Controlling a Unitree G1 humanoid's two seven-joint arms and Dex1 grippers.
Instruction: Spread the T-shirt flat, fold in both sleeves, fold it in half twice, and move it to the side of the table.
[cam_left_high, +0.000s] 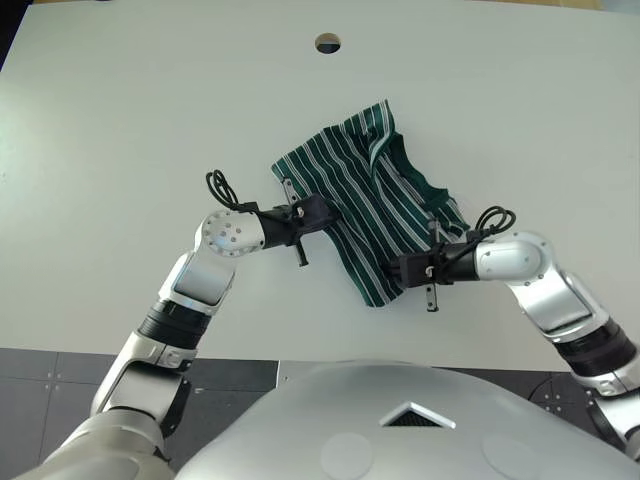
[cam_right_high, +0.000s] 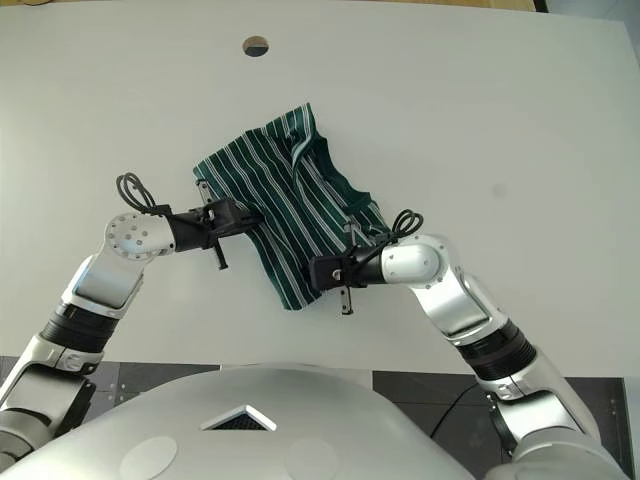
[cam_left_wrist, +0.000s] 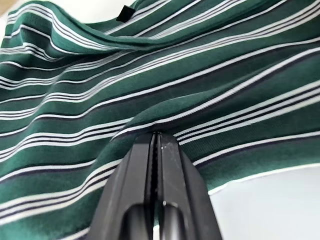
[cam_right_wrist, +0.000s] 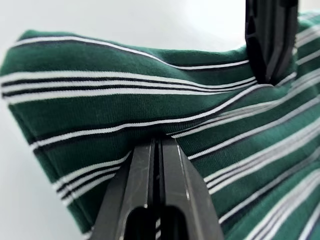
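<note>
T-shirt (cam_left_high: 370, 200) pinched at opposite edges, left tool (cam_left_high: 325, 212) one side, right tool (cam_left_high: 392, 268) other

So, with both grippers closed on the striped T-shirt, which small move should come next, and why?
Probably lift both pinched points a little, together. The left gripper and right gripper are each shut on a fold of the T-shirt, which lies rumpled and slanted on the table, so raising evenly should keep the cloth from twisting.
</note>
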